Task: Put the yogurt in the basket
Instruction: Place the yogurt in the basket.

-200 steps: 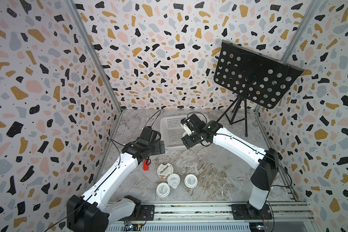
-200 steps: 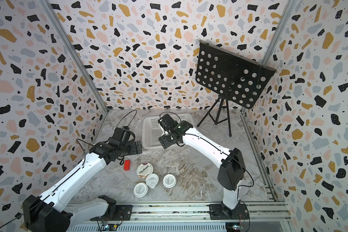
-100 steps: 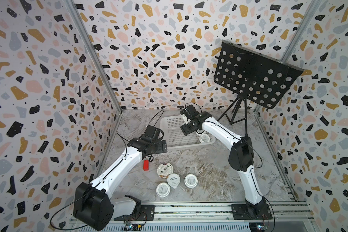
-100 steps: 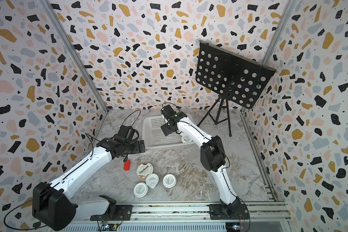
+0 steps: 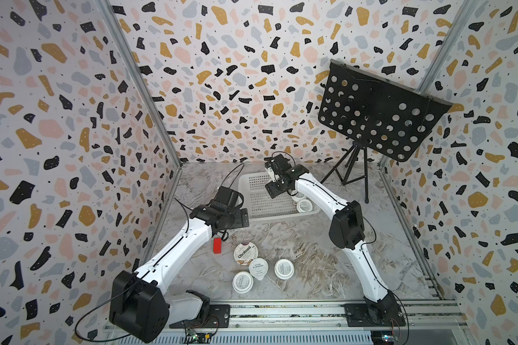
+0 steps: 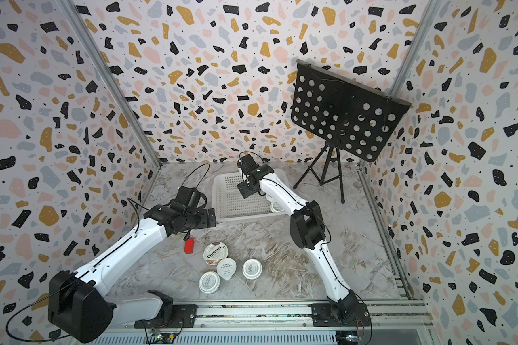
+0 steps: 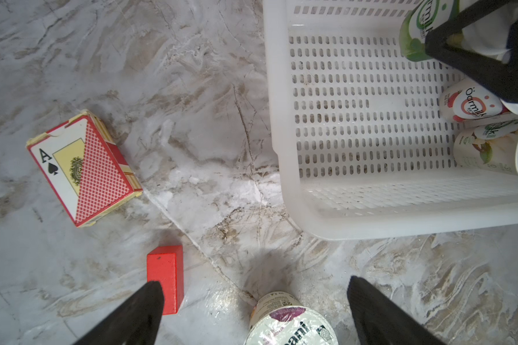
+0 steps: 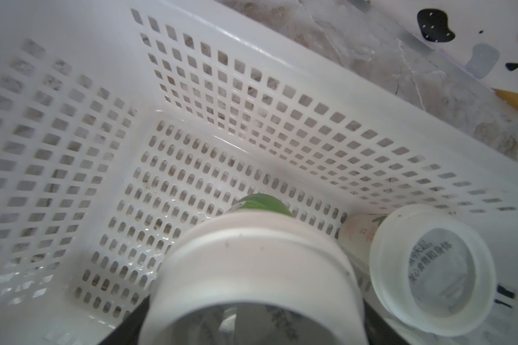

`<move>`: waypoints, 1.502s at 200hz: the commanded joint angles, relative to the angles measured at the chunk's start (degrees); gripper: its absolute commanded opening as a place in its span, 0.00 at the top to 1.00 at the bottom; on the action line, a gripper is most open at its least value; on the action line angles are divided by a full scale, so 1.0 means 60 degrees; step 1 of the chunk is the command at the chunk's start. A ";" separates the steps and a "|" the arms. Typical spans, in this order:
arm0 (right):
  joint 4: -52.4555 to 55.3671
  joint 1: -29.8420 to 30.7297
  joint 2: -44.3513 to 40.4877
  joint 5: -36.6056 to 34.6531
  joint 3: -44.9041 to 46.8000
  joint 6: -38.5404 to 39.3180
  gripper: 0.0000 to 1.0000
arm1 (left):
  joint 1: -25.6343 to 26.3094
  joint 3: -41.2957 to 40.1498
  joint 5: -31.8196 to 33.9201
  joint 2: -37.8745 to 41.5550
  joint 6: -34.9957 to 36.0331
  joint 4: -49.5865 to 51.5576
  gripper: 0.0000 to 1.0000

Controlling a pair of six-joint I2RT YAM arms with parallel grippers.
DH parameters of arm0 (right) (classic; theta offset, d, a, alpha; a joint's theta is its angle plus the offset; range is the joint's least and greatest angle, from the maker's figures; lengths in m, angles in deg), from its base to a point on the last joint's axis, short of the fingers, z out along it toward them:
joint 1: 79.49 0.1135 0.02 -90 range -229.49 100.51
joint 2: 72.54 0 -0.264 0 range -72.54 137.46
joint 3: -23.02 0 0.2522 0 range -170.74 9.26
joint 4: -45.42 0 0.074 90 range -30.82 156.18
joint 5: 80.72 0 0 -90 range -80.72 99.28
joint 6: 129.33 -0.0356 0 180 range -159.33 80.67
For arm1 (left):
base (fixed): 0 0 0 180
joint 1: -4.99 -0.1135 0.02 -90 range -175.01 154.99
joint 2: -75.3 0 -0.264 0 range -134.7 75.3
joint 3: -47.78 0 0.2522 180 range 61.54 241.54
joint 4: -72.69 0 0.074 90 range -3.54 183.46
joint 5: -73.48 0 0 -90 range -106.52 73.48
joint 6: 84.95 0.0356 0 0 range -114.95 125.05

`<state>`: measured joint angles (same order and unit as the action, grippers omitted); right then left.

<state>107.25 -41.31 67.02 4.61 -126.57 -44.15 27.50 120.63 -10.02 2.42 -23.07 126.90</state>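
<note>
Right wrist view has a yogurt cup (image 8: 251, 263) filling the near field, pinched across its body by the right end effector (image 5: 270, 176) and hanging over the floor of the basket (image 5: 263, 203). The basket sits toward the far edge of the tabletop. Another cup (image 8: 431, 271) stands just beside the held one, and in the left wrist view a red-labelled cup (image 7: 470, 101) stands upright among others at the same end.

Four more cups wait near the front edge: the Chobani cup (image 5: 245, 253), the tabbed foil-lid cup (image 5: 258, 268) touching it, and two plain-lidded cups (image 5: 242, 281) (image 5: 284, 268).

These look light, with thin plastic walls that would give under a hard squeeze and smooth printed sides that could slip. The foil lids seem the fragile part. A hold across the body just under the lid rim looks safest, and the wider Chobani cup probably needs a fuller spread.

From its base at the front edge the right arm rises to a high elbow. Its forearm reaches toward the far edge, with the wrist tipped down into the basket. The left arm stretches low and forward, and the left end effector (image 7: 253, 282) is spread and empty above the Chobani cup, close to a red block (image 7: 165, 277).
</note>
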 commanded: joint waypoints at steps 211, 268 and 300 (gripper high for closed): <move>0.0047 -0.0124 0.0938 -0.0270 -0.0891 0.0145 0.19 | -0.0063 0.0039 0.0279 -0.0101 0.0078 -0.0105 0.00; 0.0131 -0.0137 0.0625 -0.0161 -0.0910 0.0156 0.09 | -0.0059 0.0025 0.0235 -0.0086 0.0063 -0.0116 0.00; 0.0016 -0.0107 0.0342 -0.0087 -0.0910 0.0144 0.09 | -0.0059 0.0017 0.0218 -0.0059 0.0067 -0.0106 0.00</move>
<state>107.15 -41.95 73.78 3.60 -129.82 -43.32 27.50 120.63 -8.95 1.94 -23.05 126.88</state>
